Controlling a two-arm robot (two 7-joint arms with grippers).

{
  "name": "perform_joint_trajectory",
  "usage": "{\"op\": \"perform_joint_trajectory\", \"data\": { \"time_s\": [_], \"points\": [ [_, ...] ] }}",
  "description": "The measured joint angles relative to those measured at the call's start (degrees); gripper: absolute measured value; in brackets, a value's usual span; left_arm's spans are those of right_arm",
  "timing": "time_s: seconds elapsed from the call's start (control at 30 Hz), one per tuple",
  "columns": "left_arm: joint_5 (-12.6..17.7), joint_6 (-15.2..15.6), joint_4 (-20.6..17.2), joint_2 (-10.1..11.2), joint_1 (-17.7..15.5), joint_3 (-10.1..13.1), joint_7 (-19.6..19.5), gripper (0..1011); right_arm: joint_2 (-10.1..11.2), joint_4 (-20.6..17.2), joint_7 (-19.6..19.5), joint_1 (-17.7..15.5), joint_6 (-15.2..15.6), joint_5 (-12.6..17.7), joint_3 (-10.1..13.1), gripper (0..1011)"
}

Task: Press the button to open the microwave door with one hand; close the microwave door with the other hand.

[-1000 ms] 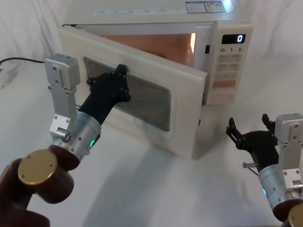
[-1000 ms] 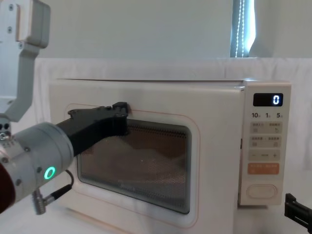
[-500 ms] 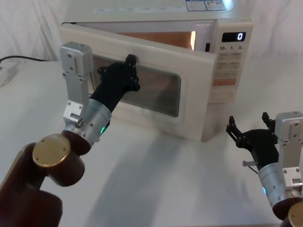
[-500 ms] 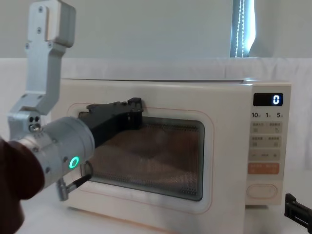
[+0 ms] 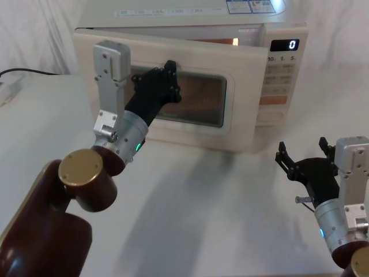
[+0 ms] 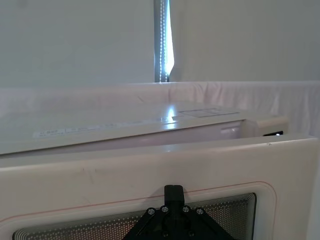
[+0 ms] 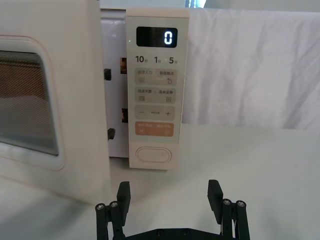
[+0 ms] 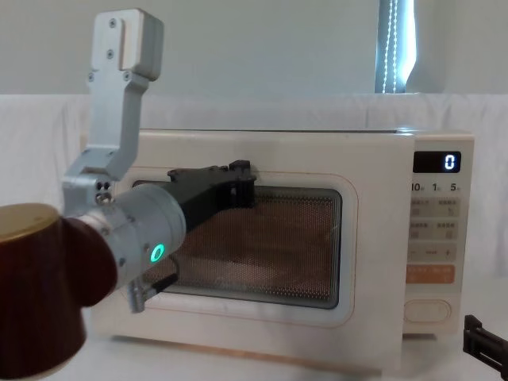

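The cream microwave door (image 5: 245, 118) with its dark window stands slightly ajar, and the lit interior shows through the gap along its top. My left gripper (image 5: 168, 78) is shut, its tip resting against the door's window near the upper edge (image 8: 242, 184), and its black tip (image 6: 173, 192) meets the door (image 6: 150, 167). In front of the control panel, low at the right, my right gripper (image 7: 169, 192) hangs open and holds nothing (image 5: 302, 149). The wide cream button (image 7: 154, 154) sits at the panel's bottom (image 8: 429, 309).
The panel display (image 5: 292, 45) reads 0, with an orange key (image 7: 154, 129) above the button. A dark cable (image 5: 23, 72) lies on the white table at the far left. A white cloth hangs behind the microwave. Bare tabletop (image 5: 219, 202) lies between the arms.
The left gripper has pushed the door from partly open to nearly shut, moving forward and to the right with it. The right arm has stayed still.
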Motion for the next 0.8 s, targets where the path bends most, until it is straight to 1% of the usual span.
{"op": "perform_joint_trajectory", "data": {
  "time_s": [0.13, 0.23, 0.4, 0.6, 0.8],
  "points": [
    [0.7, -0.2, 1.9, -1.1, -1.5, 0.1, 0.9, 0, 0.0, 0.0, 0.0, 0.0, 0.0, 0.0, 0.0, 1002],
    [1.0, -0.3, 2.7, -1.5, -2.1, 0.1, 1.3, 0, 0.0, 0.0, 0.0, 0.0, 0.0, 0.0, 0.0, 1002],
    [2.1, -0.8, 5.0, -2.3, -3.7, 0.1, 1.9, 0, 0.0, 0.0, 0.0, 0.0, 0.0, 0.0, 0.0, 1002],
    [2.9, -1.3, 7.1, -3.0, -4.7, -0.3, 2.4, 0, 0.0, 0.0, 0.0, 0.0, 0.0, 0.0, 0.0, 1002],
    [3.7, -1.8, 8.4, -3.6, -5.5, -0.8, 3.0, 0, 0.0, 0.0, 0.0, 0.0, 0.0, 0.0, 0.0, 1002]
  ]
}}
